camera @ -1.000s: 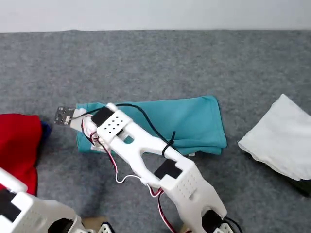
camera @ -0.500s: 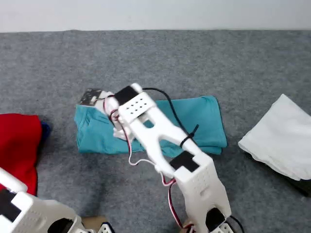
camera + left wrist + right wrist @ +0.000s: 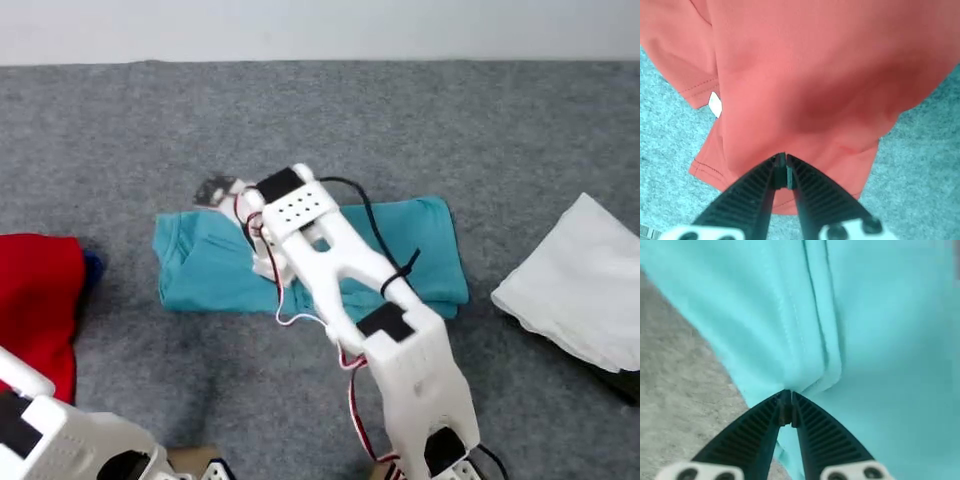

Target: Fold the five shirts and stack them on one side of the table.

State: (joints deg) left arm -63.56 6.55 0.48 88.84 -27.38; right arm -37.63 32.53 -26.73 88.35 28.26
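The teal shirt (image 3: 420, 250) lies folded mid-table (image 3: 300, 120). The right gripper (image 3: 787, 396) is over its near edge, jaws together at a crease. The left gripper (image 3: 781, 161), jaws together, hangs over the red shirt (image 3: 35, 290).

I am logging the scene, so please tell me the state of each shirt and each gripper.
teal shirt: folded into a long band, lying flat.
red shirt: loosely laid, hems showing.
white shirt: folded, resting on a dark item.
left gripper: fingers shut, tips over the red shirt.
right gripper: fingers shut on a crease of the teal shirt.
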